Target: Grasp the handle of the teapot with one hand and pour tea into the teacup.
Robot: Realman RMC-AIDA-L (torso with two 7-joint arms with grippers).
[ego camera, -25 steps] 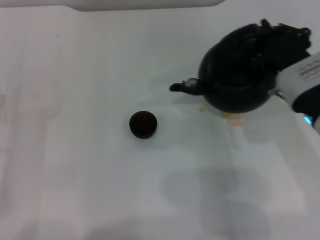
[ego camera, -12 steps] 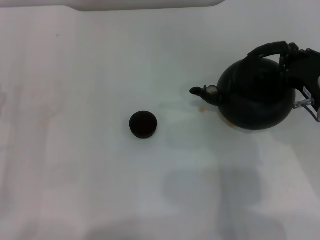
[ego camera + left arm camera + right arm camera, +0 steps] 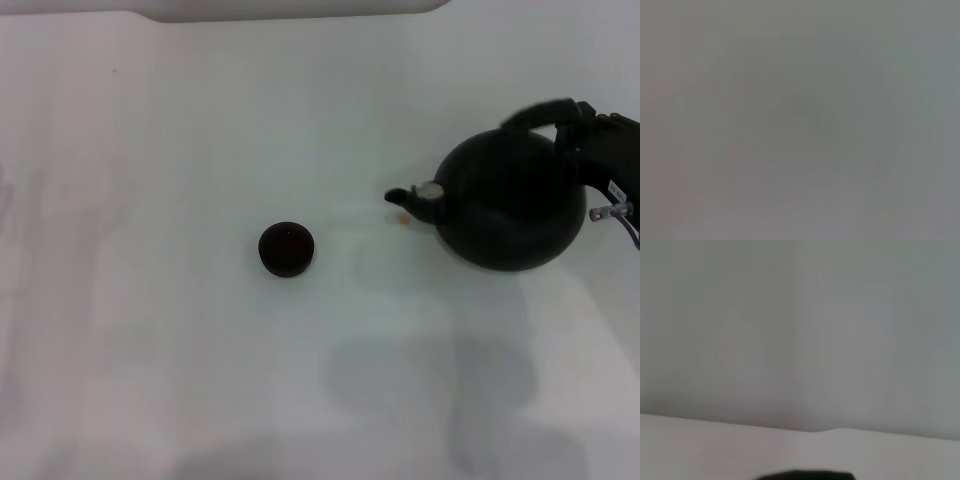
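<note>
Teacup centre, teapot right

On the table (image 3: 150, 330), the teacup (image 3: 286, 248) sits just left of frame centre; the teapot (image 3: 510, 200) stands well apart at right, spout (image 3: 412, 198) toward the cup, handle (image 3: 540, 110) over its top, right gripper (image 3: 600, 150) at the right edge

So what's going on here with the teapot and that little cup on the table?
The right gripper is at the black teapot's handle, at the right side of the white table. The pot sits roughly upright, its spout pointing toward the small dark teacup, which stands well apart to the robot's left. Nothing is being poured at this moment. There are small brownish spots on the table under the spout. The left arm is not in view.
</note>
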